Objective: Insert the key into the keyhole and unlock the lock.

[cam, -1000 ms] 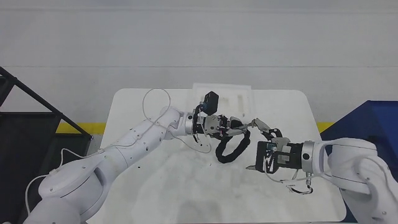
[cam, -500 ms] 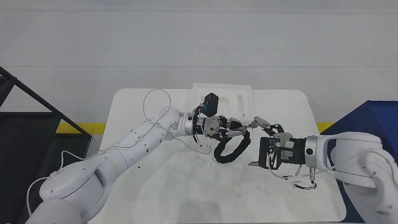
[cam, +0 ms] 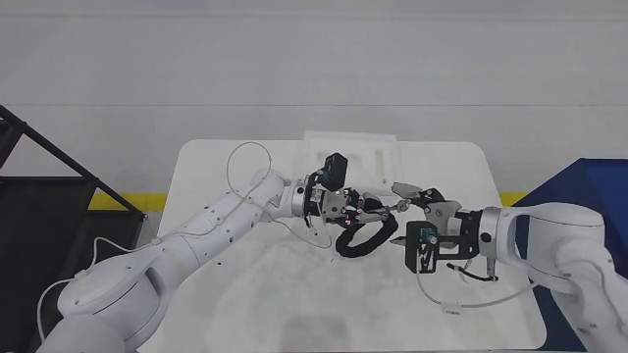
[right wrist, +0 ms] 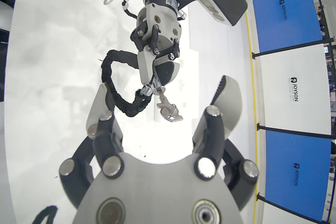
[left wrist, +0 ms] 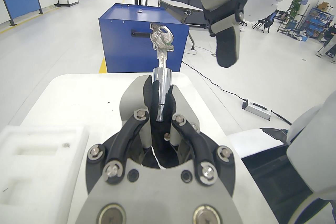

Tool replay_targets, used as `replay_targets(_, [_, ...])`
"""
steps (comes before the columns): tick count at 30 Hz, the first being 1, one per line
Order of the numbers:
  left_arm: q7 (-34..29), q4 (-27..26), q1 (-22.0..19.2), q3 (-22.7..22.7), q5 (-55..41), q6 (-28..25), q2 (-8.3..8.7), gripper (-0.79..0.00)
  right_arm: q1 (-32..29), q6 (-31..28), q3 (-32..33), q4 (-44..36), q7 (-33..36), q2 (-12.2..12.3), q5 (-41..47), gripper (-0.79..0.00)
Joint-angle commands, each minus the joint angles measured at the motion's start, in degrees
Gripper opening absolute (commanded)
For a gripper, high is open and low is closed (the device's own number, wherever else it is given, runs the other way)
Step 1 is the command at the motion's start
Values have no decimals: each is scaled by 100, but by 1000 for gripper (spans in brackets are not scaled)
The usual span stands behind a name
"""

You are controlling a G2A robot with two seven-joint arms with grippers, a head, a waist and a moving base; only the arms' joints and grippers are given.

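Between the closed fingers of the left gripper (left wrist: 160, 97) sits the chrome barrel of the lock (left wrist: 162, 79), pinched at its sides. Its black cable (right wrist: 114, 93) loops away below those fingers. Just past the fingertips the key (left wrist: 162, 37) stands out of the keyhole, blade seated and bow free. The right gripper (cam: 402, 216) has its fingers spread wide and holds nothing. The bow lies just ahead of them, roughly in line with the gap, and touches neither pad.

Insertion looks done, so the turn is probably what remains, and the risk lies there. The bow is thin and flat. If the right pads close on its edges rather than its faces, it will likely slip or skew. If they close off-centre, one pad meets the bow first and pushes it sideways, levering the barrel in the left fingers. The barrel is smooth and round, so the twist may spin it between the left pads instead of turning the key. Any backward drift of the right fingers during the turn could draw the key out.
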Motion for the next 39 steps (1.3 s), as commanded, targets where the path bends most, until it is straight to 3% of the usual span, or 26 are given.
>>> replay_targets(1, [0, -17, -6, 9, 2, 0, 15, -785, -16, 38, -10, -2, -78, 3, -196, -428])
replay_targets(10, [29, -104, -16, 46, 5, 0, 77, -785, -212, 267, -18, -213, -131, 24, -878, -465])
replay_targets(15, [35, -147, -17, 58, 22, 0, 108, -785, -301, 358, -11, -321, -159, 31, -1060, -533])
replay_targets(19, [36, -175, -16, 72, 11, 0, 121, -785, -369, 436, 25, -341, -203, 34, -1068, -785])
replay_targets(29, [47, -218, -30, 105, 24, 0, 133, -785, -475, 492, 143, -180, -212, 22, -276, -785])
replay_targets(39, [257, -413, 39, -44, 582, 0, 154, -785, -403, 916, 152, 142, 813, 2, 1657, -785])
